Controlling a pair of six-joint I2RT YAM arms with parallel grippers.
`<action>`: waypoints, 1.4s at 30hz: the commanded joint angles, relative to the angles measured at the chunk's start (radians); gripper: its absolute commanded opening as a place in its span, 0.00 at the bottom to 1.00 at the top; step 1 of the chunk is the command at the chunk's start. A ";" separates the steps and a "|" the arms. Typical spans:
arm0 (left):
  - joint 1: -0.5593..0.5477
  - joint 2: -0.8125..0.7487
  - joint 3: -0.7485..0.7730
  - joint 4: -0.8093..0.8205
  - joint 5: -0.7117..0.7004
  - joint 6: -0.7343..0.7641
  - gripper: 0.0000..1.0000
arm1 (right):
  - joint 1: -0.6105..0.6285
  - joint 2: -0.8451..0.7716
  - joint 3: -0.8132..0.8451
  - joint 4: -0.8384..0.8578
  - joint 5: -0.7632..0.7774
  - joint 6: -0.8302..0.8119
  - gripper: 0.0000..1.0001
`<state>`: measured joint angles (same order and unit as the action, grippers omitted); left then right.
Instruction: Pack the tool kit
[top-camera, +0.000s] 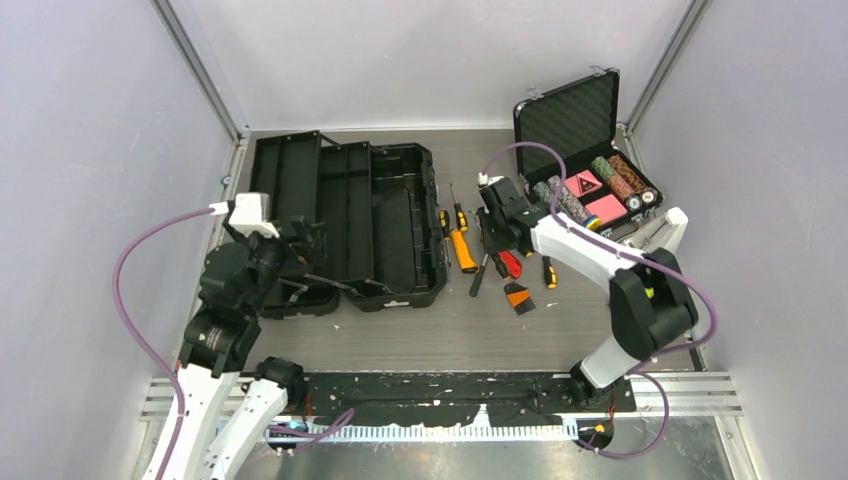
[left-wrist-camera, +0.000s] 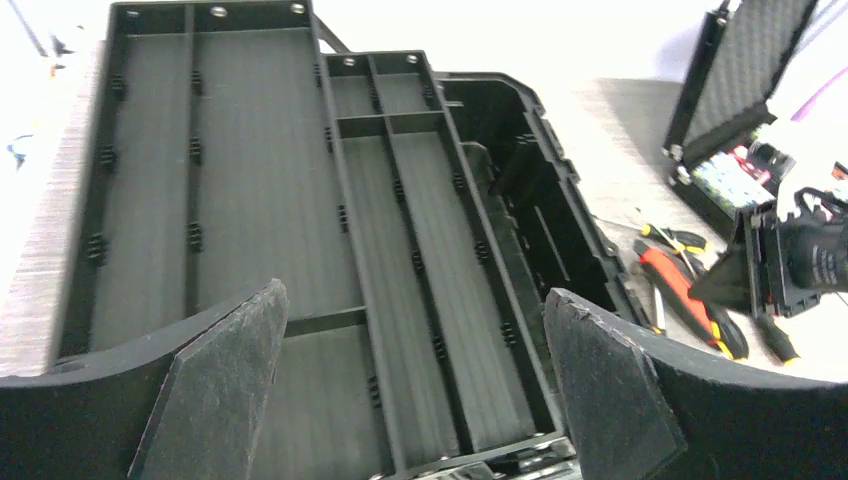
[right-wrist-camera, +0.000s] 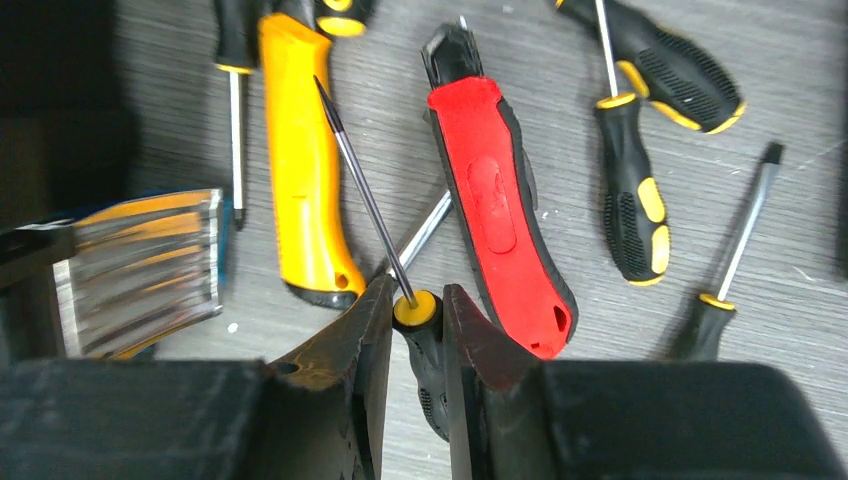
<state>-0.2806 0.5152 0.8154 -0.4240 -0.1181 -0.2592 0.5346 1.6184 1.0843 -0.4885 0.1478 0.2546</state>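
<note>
The right jaws clamp the handle of a screwdriver (right-wrist-camera: 415, 310), red utility knife (right-wrist-camera: 500, 210) just beside; the left jaws stand wide apart over the toolbox (left-wrist-camera: 250, 200).

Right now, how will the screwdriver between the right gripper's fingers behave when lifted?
Likely stiff: the screwdriver has a thin metal shaft. Its round handle may roll or twist inside the right gripper. Probably light, being slim.

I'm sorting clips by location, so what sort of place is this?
Likely a robot lab cell: pale walls box in a grey table, a left arm and right arm are bolted at its near edge, and an open toolbox and screwdrivers lie on it.
</note>
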 joint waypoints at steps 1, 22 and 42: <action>-0.034 0.091 0.078 0.022 0.113 -0.034 1.00 | 0.002 -0.158 0.002 0.012 -0.002 0.036 0.05; -0.112 0.046 0.080 0.025 -0.238 0.131 1.00 | 0.130 -0.196 0.174 0.276 -0.247 0.302 0.05; -0.078 -0.198 -0.131 0.204 -0.338 0.158 0.99 | 0.227 0.493 0.670 0.119 -0.070 0.513 0.23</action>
<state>-0.3656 0.3237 0.6903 -0.2913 -0.4351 -0.1200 0.7574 2.0613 1.6562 -0.3309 0.0200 0.7319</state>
